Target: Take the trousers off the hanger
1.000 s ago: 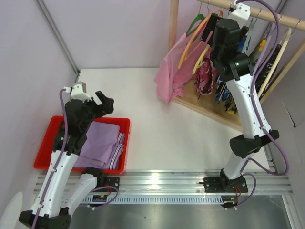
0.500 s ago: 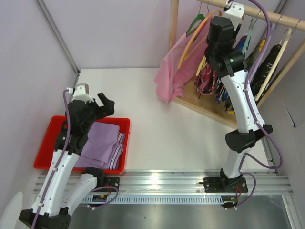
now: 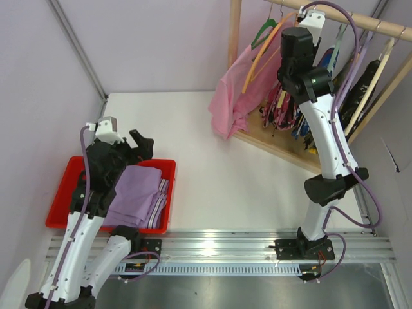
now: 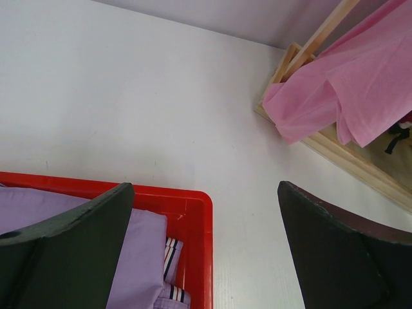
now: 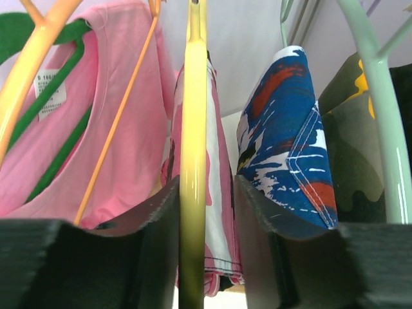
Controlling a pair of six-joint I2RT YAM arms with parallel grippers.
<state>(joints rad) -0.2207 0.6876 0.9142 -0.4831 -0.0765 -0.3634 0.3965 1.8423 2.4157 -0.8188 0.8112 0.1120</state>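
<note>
The trousers (image 5: 219,244), pink camouflage cloth, hang over the thin yellow hanger (image 5: 193,129) (image 3: 280,106) on the rail; from above they show beside my right arm. My right gripper (image 5: 206,193) is up at the rack with its jaws round the hanger's yellow bar. The left finger (image 5: 154,219) lies against the bar, and a gap stays between the bar and the right finger (image 5: 257,212). My left gripper (image 4: 203,193) hangs wide open and empty over the corner of the red tray (image 4: 193,206), far from the rack (image 3: 138,145).
A plain pink garment (image 5: 122,141) on a green hanger and an empty orange hanger hang left of the trousers. A blue patterned garment (image 5: 290,129) and a mint hanger (image 5: 373,96) hang to the right. The wooden rack (image 3: 283,148) fills the back right. Folded lilac cloth (image 3: 135,193) lies in the tray.
My right gripper has pushed in among the hangers and its jaws have narrowed round the yellow bar. The left arm has shifted slightly over the tray, still open.
</note>
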